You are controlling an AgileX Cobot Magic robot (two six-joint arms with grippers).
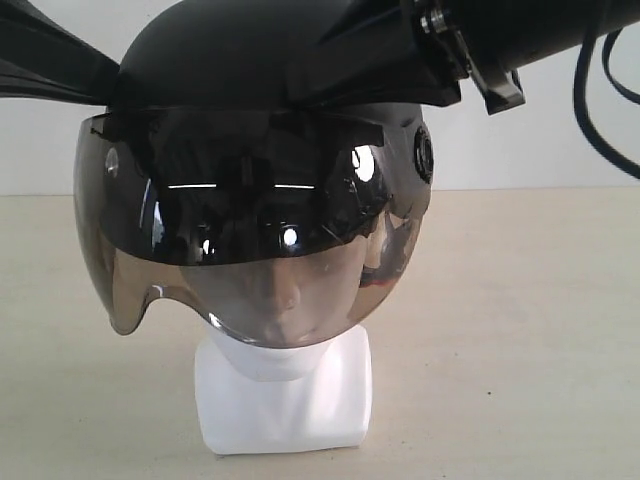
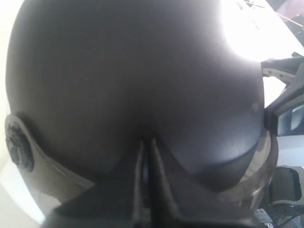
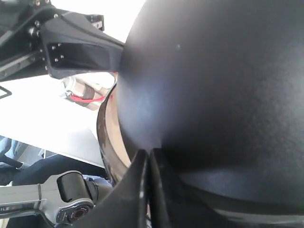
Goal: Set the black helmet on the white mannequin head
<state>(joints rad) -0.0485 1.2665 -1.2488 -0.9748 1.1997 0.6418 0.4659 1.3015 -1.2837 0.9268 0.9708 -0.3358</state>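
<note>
The black helmet sits over the white mannequin head. Its smoky visor hangs down over the face, which shows dimly through it. Only the chin, neck and block base are bare below the visor. My left gripper is shut, its tips touching the helmet's left side, with nothing between the fingers. My right gripper is shut too and touches the shell's upper right. A bit of red strap shows beside the helmet's rim.
The head stands on a beige tabletop before a white wall. A black cable loops down from the right arm at the upper right. Another arm's joint shows past the table edge.
</note>
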